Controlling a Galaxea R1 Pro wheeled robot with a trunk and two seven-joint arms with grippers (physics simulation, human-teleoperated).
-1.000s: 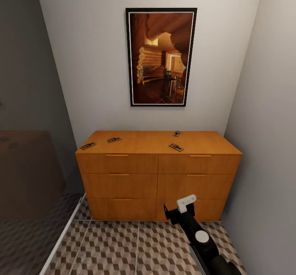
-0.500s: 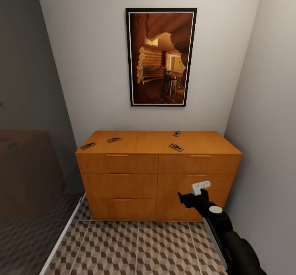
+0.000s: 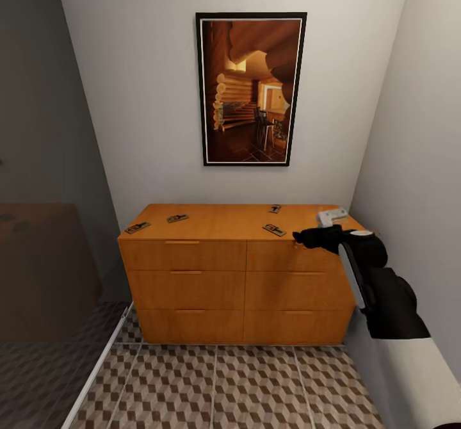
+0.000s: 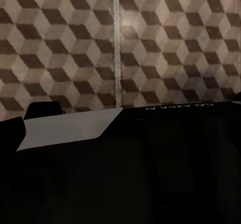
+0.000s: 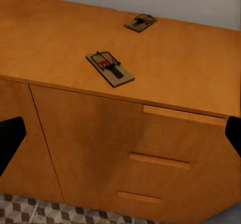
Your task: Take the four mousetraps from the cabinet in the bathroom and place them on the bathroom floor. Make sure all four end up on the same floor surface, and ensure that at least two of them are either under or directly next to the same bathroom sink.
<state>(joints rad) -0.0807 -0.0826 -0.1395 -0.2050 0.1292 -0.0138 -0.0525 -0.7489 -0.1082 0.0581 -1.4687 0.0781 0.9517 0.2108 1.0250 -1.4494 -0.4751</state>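
Head view: we saw the cabinet (image 3: 246,275) against the back wall, under a framed picture (image 3: 251,88), with four mousetraps on its top: two near the left edge (image 3: 137,227) (image 3: 178,218), two right of centre (image 3: 274,229) (image 3: 275,209). The right gripper (image 3: 299,238) hung at the cabinet's front top edge, just right of the nearer trap; from its wrist camera the fingertips sat far apart, jaws released, nothing held. We could not tell the left gripper's state; its camera faced the bathroom floor (image 4: 150,43).

Black jointed right arm (image 3: 378,288), white forearm shell, white wrist block, small white lettering.
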